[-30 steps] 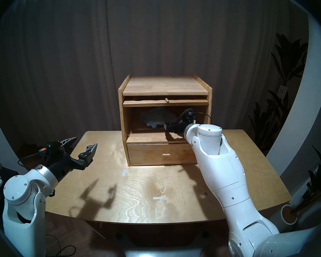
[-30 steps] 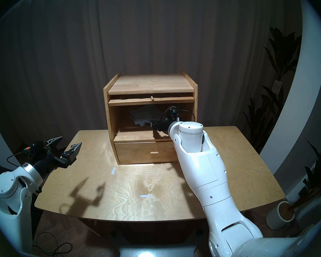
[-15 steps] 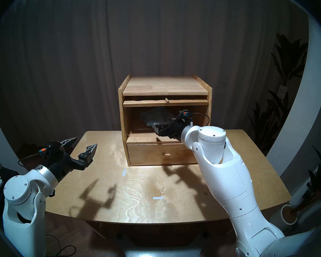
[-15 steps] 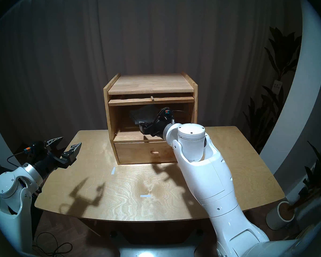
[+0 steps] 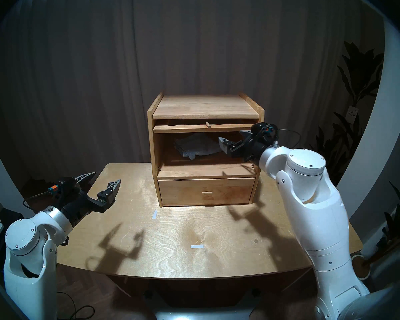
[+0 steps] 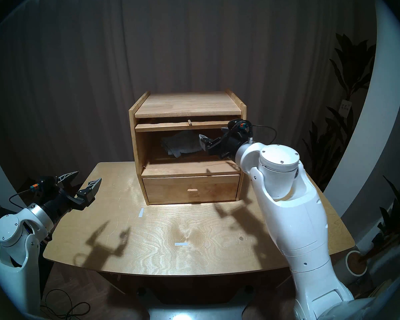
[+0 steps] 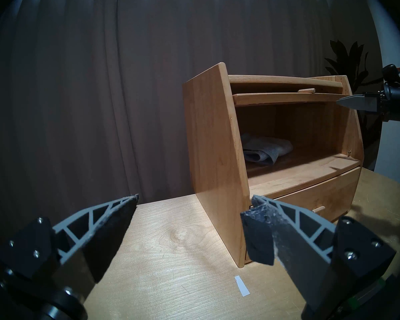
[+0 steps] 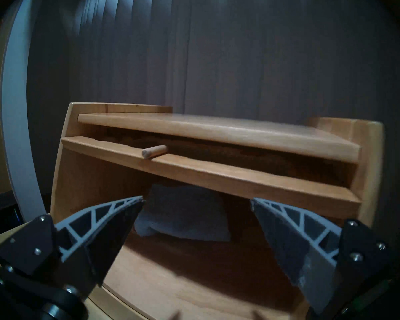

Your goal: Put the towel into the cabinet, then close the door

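The crumpled light-blue terry towel [image 5: 195, 146] lies ahead of the right gripper [image 5: 232, 137], apart from its 2 wide-spread, empty fingers. 1 second ago that gripper was deep in the boxy light-wood cabinet [image 5: 205, 148]; it has since backed out to the opening's right edge. The upper compartment holds only the towel; the wooden flap door [image 5: 206, 128] is raised above the fingertips. The left gripper [image 5: 103, 177] hovers wide apart, unmoved.
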Controlling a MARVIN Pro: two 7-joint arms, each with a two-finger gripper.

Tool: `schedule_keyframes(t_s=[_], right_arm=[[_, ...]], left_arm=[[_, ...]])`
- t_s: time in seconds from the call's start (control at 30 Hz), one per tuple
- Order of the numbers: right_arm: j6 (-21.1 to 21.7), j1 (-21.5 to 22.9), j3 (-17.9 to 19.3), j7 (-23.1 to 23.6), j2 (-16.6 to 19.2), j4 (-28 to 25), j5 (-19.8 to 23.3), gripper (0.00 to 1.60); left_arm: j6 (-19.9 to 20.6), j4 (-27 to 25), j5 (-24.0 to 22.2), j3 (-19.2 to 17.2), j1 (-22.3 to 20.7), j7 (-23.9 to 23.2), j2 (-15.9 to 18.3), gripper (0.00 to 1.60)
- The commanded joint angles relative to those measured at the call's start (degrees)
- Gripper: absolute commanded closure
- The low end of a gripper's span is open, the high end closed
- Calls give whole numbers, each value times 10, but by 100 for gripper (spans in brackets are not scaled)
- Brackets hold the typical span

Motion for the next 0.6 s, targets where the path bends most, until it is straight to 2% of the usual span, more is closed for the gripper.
schedule_keyframes(t_s=[0.0,0.2,0.57], right_arm=[[-9,-53,38,19,31,-69,12,0],[-11,-94,74,33,42,-102,24,0],[-13,-177,187,19,50,-103,24,0]], left_arm=[[-2,-6,-1,1,-2,-1,1,0],[-1,-4,-1,1,-2,-1,1,0],[-2,-1,-1,1,-3,-1,2,0]])
